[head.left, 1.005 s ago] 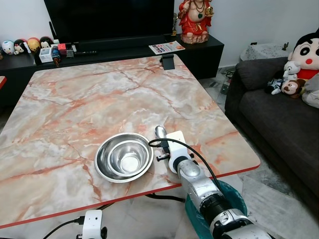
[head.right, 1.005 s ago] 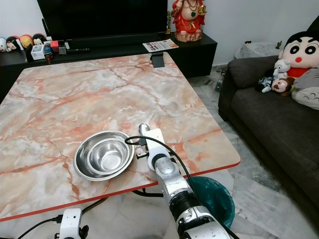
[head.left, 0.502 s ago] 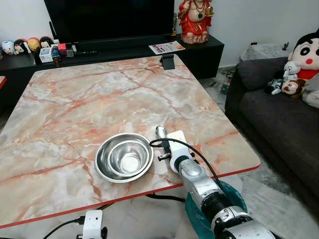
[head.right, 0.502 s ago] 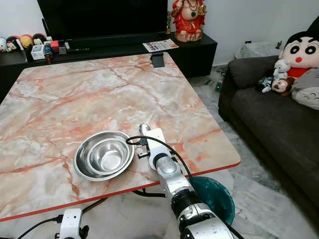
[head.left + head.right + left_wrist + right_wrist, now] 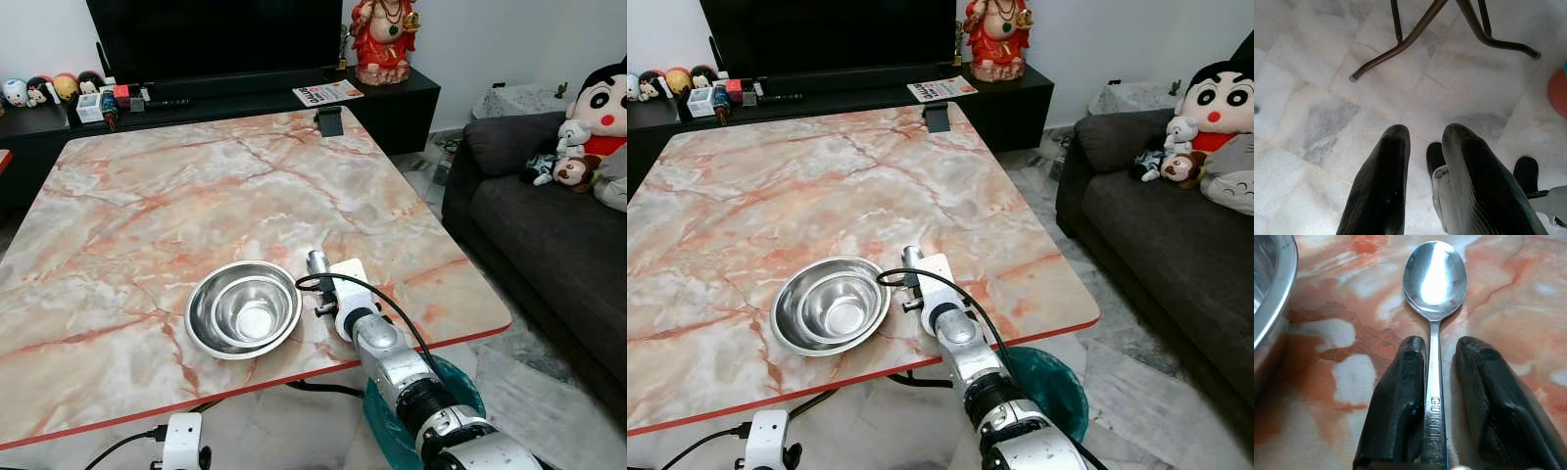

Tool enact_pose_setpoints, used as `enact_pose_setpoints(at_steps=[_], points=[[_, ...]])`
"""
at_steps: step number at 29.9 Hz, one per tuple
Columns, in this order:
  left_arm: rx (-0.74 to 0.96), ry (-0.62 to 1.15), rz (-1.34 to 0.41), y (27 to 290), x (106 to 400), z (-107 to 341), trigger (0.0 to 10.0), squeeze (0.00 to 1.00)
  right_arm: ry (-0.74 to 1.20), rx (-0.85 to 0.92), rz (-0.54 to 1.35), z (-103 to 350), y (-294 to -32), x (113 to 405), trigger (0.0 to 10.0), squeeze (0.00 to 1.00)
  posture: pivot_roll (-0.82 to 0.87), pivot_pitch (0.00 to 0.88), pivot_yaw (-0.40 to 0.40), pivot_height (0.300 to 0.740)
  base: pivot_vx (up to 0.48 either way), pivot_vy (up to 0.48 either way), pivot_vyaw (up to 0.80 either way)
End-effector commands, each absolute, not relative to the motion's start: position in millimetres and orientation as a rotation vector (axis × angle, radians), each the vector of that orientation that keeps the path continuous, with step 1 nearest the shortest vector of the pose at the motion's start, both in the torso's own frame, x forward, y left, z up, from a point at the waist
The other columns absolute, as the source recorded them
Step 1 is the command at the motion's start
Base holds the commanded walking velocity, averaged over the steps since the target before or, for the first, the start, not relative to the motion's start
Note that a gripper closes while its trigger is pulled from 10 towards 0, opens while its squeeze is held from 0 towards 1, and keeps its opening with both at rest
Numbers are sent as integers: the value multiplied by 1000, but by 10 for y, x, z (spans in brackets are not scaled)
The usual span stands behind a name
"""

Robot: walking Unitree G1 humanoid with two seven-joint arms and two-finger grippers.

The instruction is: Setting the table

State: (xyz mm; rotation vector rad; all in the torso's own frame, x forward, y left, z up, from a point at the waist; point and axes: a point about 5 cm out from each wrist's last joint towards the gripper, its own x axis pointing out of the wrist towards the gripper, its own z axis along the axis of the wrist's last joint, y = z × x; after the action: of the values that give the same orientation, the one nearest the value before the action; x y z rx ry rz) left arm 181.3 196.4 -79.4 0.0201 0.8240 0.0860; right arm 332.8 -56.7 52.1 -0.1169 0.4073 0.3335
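"GUINNESS" on spoon [image 5: 1434,308] handle
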Motion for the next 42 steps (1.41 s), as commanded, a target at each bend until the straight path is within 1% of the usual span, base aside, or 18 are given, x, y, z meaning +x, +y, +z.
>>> enact_pose_setpoints(at_steps=[1,8,9,10,11,14,15,16,19,24,26,27,30,35,37,38,40,42], points=[[38,840,84,1992,1798,-801,10000,0,381,-102,333,576,-545,3358,10000,0,10,0,18,740,0,0,0],[38,838,83,1991,1805,-798,10000,0,354,-85,326,621,-538,3381,10000,0,9,0,19,740,0,0,0],[38,838,84,1991,1806,-798,10000,0,349,-76,335,630,-528,3382,10000,129,8,0,19,740,0,0,0],[38,838,84,1991,1807,-797,10000,0,345,-70,342,636,-522,3383,10000,129,8,0,19,740,0,0,0],[39,837,83,1990,1812,-795,10000,0,336,-50,337,647,-518,3385,10000,1000,8,0,20,740,0,0,0],[38,837,83,1989,1818,-793,10000,0,328,-54,328,657,-523,3392,10000,1000,7,0,20,740,0,0,0],[38,836,83,1989,1821,-792,10000,0,327,-56,327,660,-524,3395,10000,976,6,0,19,740,0,0,0],[37,835,82,1987,1825,-790,10000,0,318,-58,329,675,-521,3401,10000,0,5,0,21,740,0,0,0],[37,835,82,1985,1828,-789,10000,0,303,-50,325,698,-521,3410,10000,0,5,0,20,740,0,0,0],[33,831,85,1985,1832,-786,10000,0,216,30,306,830,-517,3455,10000,0,4,0,20,740,0,0,0],[28,822,89,1985,1842,-780,10000,0,108,53,316,974,-494,3478,10000,0,2,0,20,740,0,0,0],[28,822,89,1985,1842,-780,10000,0,108,53,316,974,-494,3478,10000,0,2,0,20,740,0,0,0],[18,805,94,1981,1866,-765,10000,0,-35,52,320,1144,-483,3475,10000,0,1,0,18,740,0,0,0],[20,807,87,1962,1860,-770,10000,0,-110,-5,262,1132,-617,3418,10000,0,-5,0,14,740,0,0,0],[20,811,87,1956,1847,-778,10000,0,-119,-39,226,1113,-694,3408,10000,0,-5,0,14,740,0,0,0],[20,811,87,1956,1847,-778,10000,0,-119,-39,226,1113,-694,3408,10000,0,-5,0,14,740,0,0,0],[19,817,87,1954,1830,-787,10000,0,-124,-52,175,1093,-803,3398,10000,0,-8,0,12,740,0,0,0],[18,818,87,1953,1824,-790,10000,0,-128,-58,150,1087,-855,3393,10000,0,-8,0,12,740,0,0,0]])
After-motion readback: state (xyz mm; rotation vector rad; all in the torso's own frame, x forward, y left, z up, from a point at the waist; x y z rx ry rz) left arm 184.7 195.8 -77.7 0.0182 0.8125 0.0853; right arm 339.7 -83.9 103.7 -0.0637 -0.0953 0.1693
